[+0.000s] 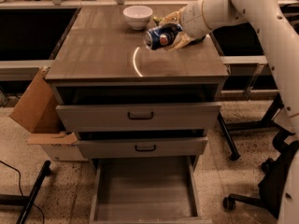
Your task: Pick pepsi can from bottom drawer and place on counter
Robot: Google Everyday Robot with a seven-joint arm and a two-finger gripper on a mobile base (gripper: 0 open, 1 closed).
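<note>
My gripper (169, 34) is opening around the pepsi can (158, 36), a dark blue can with a silver end, on its side just above the counter (107, 50) toward its back right. The white arm (243, 13) reaches in from the upper right. The bottom drawer (142, 190) is pulled fully open below, its flat floor bare.
A white bowl (138, 17) stands at the back of the counter, left of the can. A green snack bag (157, 19) is mostly hidden behind the gripper. Two upper drawers with dark handles (140, 116) stand slightly open. A cardboard box (35, 108) sits left; a chair base (261, 190) right.
</note>
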